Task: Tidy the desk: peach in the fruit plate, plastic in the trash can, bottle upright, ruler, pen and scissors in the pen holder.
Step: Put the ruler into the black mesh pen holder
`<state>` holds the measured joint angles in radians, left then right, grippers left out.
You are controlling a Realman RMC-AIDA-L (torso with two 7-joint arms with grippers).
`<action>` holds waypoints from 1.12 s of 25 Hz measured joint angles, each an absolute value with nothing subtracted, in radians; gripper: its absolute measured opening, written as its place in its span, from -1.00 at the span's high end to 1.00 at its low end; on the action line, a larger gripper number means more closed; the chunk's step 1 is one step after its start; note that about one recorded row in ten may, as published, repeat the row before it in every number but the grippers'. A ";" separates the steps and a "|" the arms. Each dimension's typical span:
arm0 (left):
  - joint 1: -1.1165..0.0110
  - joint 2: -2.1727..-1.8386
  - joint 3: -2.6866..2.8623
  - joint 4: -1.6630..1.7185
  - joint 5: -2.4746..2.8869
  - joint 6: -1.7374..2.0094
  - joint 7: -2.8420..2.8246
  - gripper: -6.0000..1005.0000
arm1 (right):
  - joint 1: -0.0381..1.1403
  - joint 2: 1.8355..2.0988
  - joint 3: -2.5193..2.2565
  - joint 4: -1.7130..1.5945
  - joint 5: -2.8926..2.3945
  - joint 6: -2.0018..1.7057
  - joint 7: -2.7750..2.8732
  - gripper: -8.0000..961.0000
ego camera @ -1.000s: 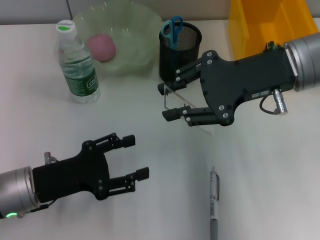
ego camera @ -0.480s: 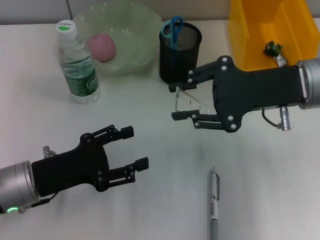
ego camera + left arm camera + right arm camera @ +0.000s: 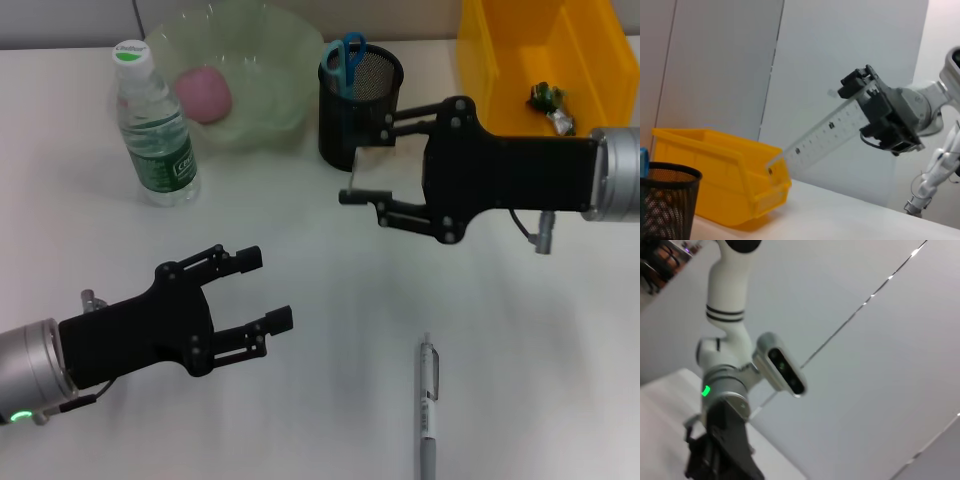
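While right end effector [image 3: 365, 165] grips ruler [image 3: 375, 165], green-labelled bottle [image 3: 152, 125] upright

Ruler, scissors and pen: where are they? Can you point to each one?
ruler [image 3: 825, 131], left wrist view, middle of the clear strip.
scissors [image 3: 345, 58], head view, blue handles sticking out of the holder.
pen [image 3: 428, 400], head view, middle of the barrel.

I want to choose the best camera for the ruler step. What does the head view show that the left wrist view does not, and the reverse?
Only the head view shows the green plastic bowl with the pink peach, the upright clear water bottle, the silver pen and the left pincer, open. Only the left wrist view shows the ruler's printed markings. Both show the right pincer gripping the transparent plastic ruler, the black mesh pen holder and the yellow plastic bin.
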<state>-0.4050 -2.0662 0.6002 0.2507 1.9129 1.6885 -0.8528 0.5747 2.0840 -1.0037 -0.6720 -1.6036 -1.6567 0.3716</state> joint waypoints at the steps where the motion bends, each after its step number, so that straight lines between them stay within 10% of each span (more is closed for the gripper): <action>1: -0.405 -2.066 0.598 0.252 1.911 1.689 -0.860 -0.59 | 0.580 2.084 -1.003 -0.652 -1.590 -1.648 0.340 0.20; 28: -0.403 -2.065 0.584 0.256 1.900 1.691 -0.876 -0.59 | 0.716 2.091 -1.027 -0.376 -1.354 -1.442 0.014 0.20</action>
